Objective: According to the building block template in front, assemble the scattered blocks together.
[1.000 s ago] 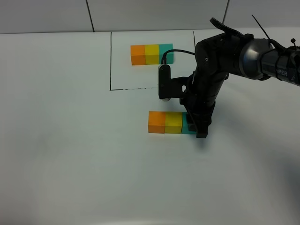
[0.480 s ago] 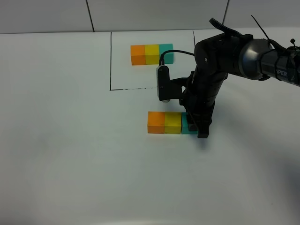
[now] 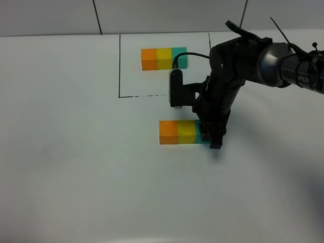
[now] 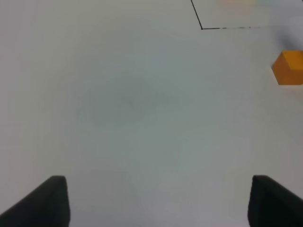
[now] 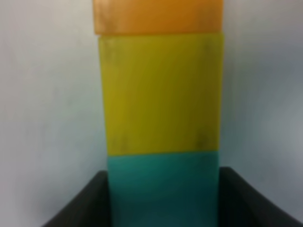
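Note:
The building block template, an orange, yellow and teal row, lies inside the black-lined frame at the back. In front of it the scattered blocks sit in one row, touching: orange, yellow, teal. My right gripper stands over the row's right end, shut on the teal block, one finger on each side. Beyond the teal block, the right wrist view shows the yellow block and then the orange block. My left gripper is open and holds nothing, over bare table to the left of the orange block.
Black lines drawn on the white table frame the template on three sides. A corner of that frame shows in the left wrist view. The right arm's dark body hangs over the frame's right side.
The right gripper has edged slightly left, and the three-block row has stayed in place. The left gripper has not moved.

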